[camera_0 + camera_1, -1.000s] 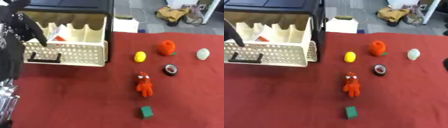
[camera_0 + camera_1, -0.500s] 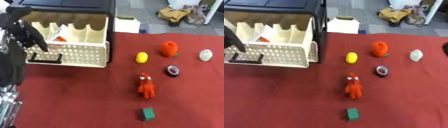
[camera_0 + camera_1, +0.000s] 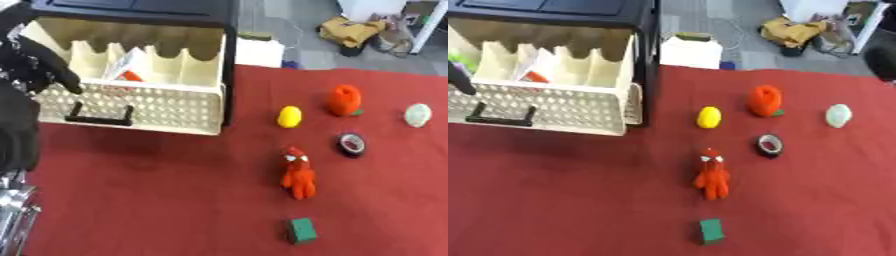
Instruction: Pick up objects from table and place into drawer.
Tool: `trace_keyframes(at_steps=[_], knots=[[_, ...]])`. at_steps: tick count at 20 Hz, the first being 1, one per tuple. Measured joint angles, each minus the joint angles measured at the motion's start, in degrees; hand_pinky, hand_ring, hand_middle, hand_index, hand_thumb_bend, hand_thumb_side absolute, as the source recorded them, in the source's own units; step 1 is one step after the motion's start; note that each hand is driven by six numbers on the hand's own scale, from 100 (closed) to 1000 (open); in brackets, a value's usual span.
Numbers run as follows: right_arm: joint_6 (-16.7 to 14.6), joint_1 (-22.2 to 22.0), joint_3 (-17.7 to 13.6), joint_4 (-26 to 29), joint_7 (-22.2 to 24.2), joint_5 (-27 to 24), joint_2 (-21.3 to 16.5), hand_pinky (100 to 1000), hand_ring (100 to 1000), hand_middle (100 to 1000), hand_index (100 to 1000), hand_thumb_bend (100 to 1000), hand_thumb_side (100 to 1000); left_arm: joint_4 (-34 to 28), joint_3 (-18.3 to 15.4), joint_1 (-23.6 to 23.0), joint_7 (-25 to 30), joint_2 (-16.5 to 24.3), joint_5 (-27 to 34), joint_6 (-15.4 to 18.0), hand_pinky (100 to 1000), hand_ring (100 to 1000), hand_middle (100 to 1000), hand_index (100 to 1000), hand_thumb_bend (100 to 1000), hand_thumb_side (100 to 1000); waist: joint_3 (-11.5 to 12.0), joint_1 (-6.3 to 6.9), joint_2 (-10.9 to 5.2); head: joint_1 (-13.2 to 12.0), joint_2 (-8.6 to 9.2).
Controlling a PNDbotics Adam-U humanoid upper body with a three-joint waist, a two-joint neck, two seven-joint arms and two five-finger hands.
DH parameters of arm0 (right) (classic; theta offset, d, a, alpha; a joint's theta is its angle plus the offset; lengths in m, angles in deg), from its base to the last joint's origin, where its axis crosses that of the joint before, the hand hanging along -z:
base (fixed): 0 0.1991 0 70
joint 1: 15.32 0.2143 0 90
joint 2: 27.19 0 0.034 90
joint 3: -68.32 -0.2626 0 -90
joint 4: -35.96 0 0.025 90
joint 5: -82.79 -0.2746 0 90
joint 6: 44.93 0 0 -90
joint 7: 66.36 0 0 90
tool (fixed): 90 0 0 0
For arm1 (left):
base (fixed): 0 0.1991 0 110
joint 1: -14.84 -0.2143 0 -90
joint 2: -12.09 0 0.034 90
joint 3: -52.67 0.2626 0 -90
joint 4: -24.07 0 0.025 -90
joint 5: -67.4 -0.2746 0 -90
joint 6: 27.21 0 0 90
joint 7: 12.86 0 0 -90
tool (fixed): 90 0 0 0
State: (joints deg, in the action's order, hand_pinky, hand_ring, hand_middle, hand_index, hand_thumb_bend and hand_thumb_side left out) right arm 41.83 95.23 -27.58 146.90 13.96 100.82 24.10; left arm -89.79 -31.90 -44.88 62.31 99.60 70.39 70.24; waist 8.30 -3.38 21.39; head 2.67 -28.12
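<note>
A cream perforated drawer (image 3: 166, 107) with a black handle (image 3: 96, 114) stands pulled out of a black cabinet at the upper left. A white and orange item (image 3: 128, 74) lies inside it. My left hand (image 3: 39, 62) hangs black over the drawer's front left corner, fingers stretched down, holding nothing. On the red cloth lie a yellow object (image 3: 289, 116), an orange object (image 3: 344, 99), a pale egg shape (image 3: 418, 114), a black tape roll (image 3: 352, 144), a red figure toy (image 3: 297, 172) and a green block (image 3: 303, 230). My right hand (image 3: 883, 60) shows only as a dark shape at the right edge.
The black cabinet (image 3: 131, 7) closes off the upper left. Behind the cloth stand a white box (image 3: 693, 50) and a heap of yellow-brown clutter (image 3: 363, 32) on the floor. My left arm's silver parts (image 3: 13, 215) fill the lower left corner.
My left hand has sunk a little along the drawer's front left. The dark shape at the right edge has risen off the cloth. The objects on the cloth lie as before.
</note>
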Motion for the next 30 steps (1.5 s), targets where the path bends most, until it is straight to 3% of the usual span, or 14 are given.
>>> trace_keyframes(at_steps=[18, 30], knots=[[-3.53, 8.92, 4.99, -18.27, 5.78, 4.65, 0.16, 791, 882, 750, 860, 651, 1000, 0.0, 0.4, 0.05, -0.15, -0.52, -1.06, 1.35, 406, 456, 456, 863, 146, 1000, 1.72, -0.71, 0.18, 3.0, 1.57], [-7.16, 13.92, 8.03, -24.35, 8.89, 8.58, 2.16, 803, 891, 755, 867, 731, 1000, 0.0, 0.72, 0.05, 0.12, -1.0, -1.07, 1.18, 406, 456, 456, 862, 144, 1000, 2.94, -0.85, 0.49, 4.57, 2.3]])
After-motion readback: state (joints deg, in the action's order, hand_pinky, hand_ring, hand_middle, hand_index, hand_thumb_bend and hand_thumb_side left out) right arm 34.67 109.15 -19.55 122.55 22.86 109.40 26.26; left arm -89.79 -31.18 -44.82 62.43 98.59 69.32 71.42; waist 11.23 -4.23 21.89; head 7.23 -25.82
